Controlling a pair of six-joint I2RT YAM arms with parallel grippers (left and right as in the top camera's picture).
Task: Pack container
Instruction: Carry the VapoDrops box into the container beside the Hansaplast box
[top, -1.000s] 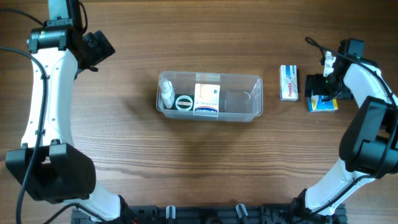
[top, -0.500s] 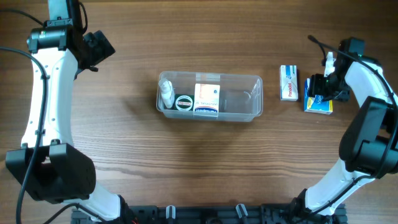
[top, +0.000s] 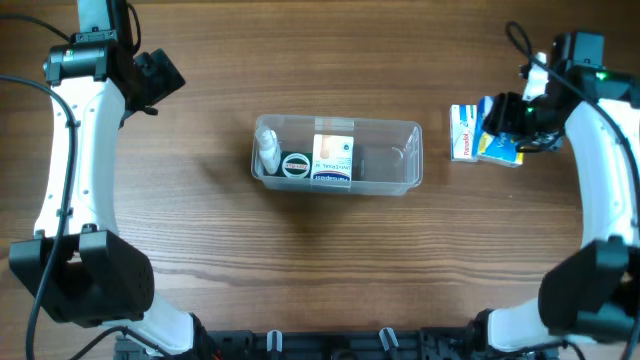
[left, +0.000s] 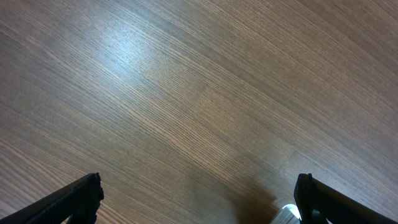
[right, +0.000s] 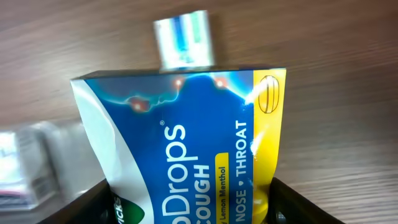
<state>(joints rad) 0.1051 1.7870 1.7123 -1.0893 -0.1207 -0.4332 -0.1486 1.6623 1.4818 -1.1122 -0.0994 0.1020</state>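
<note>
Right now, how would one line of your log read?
right gripper: shut on cough drops box | left gripper: open over table | container: bottle, round tin, carton inside | white box: on table

The counter is brown wood grain with a soft sheen. The container is clear, glossy plastic. The box is glossy printed card, catching glints. The arms are smooth white plastic.

left gripper with jaws spread wide apart, right gripper with jaws closed on a cough-drop box, box reaching out ahead of the jaws
</note>
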